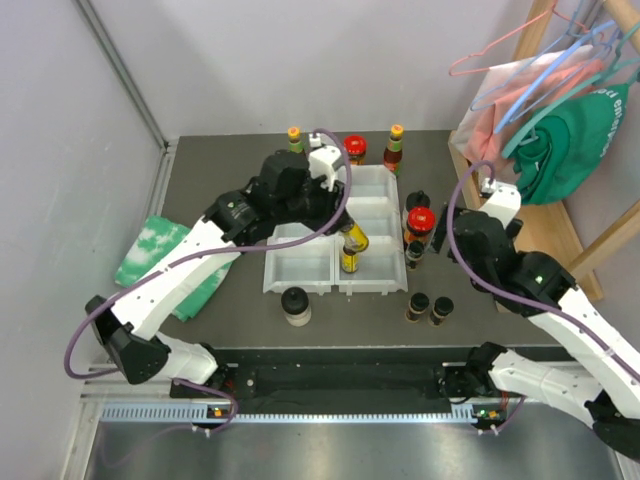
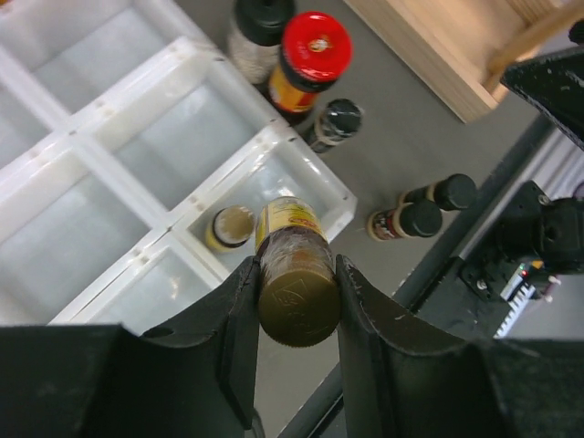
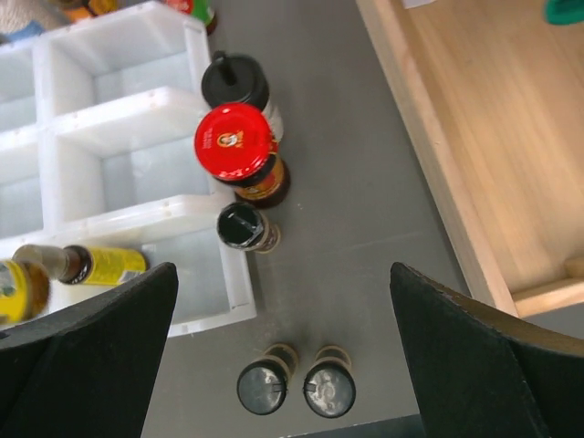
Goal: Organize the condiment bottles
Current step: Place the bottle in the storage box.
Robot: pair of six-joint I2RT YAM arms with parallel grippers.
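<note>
Gold-capped bottle (image 2: 290,228) with a yellow label is pinched at the neck by the left gripper (image 2: 297,274), fingers pressed on both sides of the cap. It hangs clearly tilted over the near-right compartment of the white tray (image 2: 274,137); cannot tell if its base touches the floor. A second bottle (image 2: 230,226), pale cap, stands in the same compartment just beside it. The other compartments that show look bare.

Right of the tray on the dark table (image 3: 347,228), in a row going nearer: black-capped jar (image 3: 235,84), red-lidded jar (image 3: 235,141) touching it, then a small dark jar (image 3: 242,225) just beside the tray wall. Two spice jars (image 3: 263,385) stand side by side nearer the arms.

Right gripper (image 3: 283,292) is spread wide, holding nothing, above this group.

Behind the tray: yellow-green-capped bottle (image 1: 294,137), red-lidded bottle (image 1: 354,148), orange-capped sauce bottle (image 1: 396,148). In front of the tray: black-lidded pale jar (image 1: 295,305). Green-white cloth (image 1: 160,262) lies left under the left arm.
</note>
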